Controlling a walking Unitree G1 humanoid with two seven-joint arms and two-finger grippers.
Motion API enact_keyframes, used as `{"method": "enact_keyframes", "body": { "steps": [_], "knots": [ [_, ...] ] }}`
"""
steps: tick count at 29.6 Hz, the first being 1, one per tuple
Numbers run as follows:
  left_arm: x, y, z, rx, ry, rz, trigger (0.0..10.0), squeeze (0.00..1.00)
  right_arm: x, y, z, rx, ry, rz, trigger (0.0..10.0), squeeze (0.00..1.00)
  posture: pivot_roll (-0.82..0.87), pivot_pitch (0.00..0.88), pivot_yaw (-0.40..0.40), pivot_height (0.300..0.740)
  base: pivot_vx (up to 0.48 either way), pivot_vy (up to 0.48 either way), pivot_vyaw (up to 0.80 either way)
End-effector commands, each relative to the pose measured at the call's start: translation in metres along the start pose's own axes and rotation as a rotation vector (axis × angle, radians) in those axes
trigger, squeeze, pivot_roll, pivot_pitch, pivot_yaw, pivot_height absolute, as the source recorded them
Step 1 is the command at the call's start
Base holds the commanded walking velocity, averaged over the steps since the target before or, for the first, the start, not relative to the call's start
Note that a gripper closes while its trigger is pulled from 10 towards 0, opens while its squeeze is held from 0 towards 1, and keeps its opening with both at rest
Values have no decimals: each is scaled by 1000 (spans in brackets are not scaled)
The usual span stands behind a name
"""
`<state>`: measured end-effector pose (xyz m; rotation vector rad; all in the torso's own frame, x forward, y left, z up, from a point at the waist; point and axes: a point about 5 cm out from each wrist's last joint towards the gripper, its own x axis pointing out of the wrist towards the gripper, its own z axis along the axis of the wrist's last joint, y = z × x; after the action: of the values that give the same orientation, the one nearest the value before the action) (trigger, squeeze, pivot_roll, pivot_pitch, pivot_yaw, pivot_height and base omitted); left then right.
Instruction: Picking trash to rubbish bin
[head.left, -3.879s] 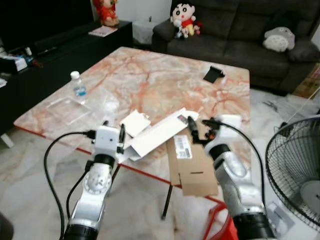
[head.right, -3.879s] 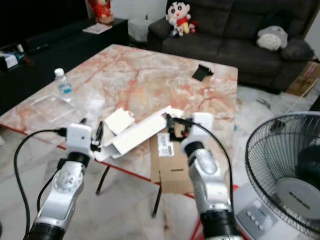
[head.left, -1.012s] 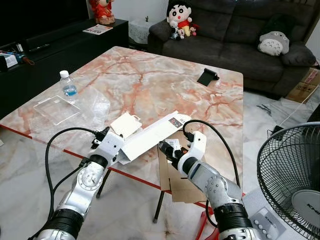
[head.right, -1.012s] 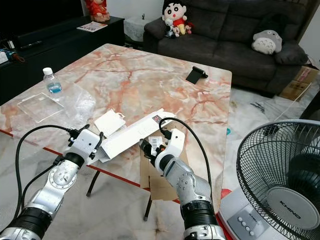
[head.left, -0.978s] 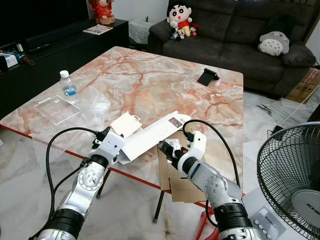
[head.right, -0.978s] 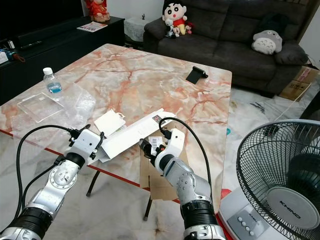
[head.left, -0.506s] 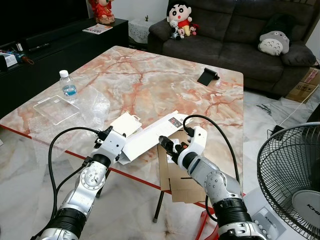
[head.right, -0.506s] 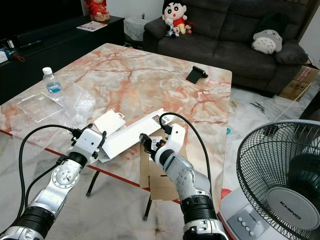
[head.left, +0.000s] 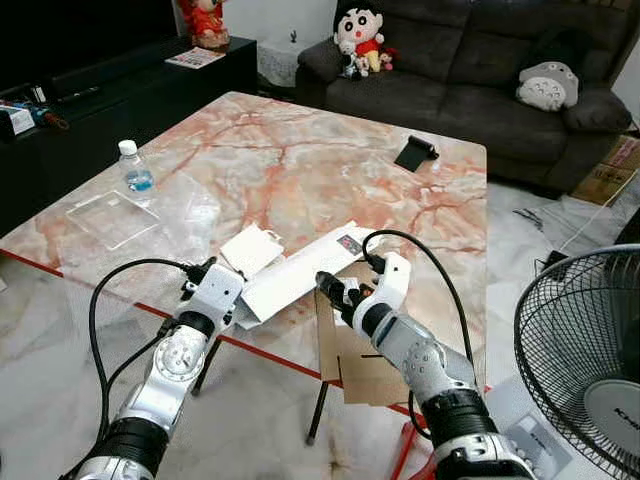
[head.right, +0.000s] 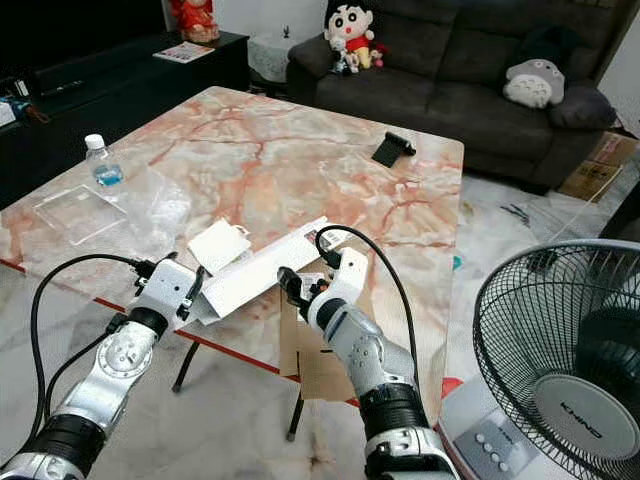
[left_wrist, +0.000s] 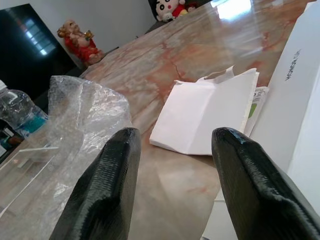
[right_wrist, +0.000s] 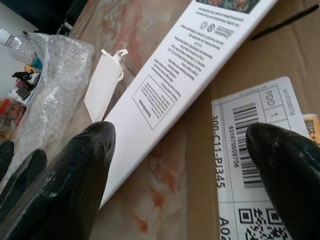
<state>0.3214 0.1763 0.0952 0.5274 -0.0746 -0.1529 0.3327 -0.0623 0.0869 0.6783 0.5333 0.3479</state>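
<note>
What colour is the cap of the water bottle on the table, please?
White; the water bottle has a blue label, seen best in the left eye view.

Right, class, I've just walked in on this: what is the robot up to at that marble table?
The robot is clearing packaging litter. Both grippers sit open at the near edge of the marble table. The left gripper is at one end of the long white box; the right gripper faces its side, over the flattened cardboard. Nothing is gripped yet. Bubble wrap and a water bottle lie further left.
</note>
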Motion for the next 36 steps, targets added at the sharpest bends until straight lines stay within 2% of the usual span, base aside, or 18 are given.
{"method": "enact_keyframes", "body": {
  "steps": [1,7,11,20,27,36],
  "knots": [
    [3,1,2,-12,-2,7,10000,0,12,40,3,3,-14,105,10000,0,-26,0,-96,740,0,0,0],
    [4,-3,0,-31,12,-14,10000,0,15,43,3,2,-15,118,10000,0,-25,0,-95,740,0,0,0],
    [2,-6,-6,-129,38,15,10000,0,18,46,0,-13,-5,127,10000,0,-24,0,-95,740,0,0,0],
    [-1,-5,-12,-218,50,57,10000,0,25,53,-2,-30,4,150,10000,0,-19,0,-96,740,0,0,0],
    [-1,-10,-12,-232,50,29,10000,0,30,63,-5,-44,16,172,10000,0,-9,0,-97,740,0,0,0],
    [2,-17,-7,-239,37,1,10000,0,35,67,-15,-76,60,175,10000,0,-5,0,-104,740,0,0,0]
  ]
}}
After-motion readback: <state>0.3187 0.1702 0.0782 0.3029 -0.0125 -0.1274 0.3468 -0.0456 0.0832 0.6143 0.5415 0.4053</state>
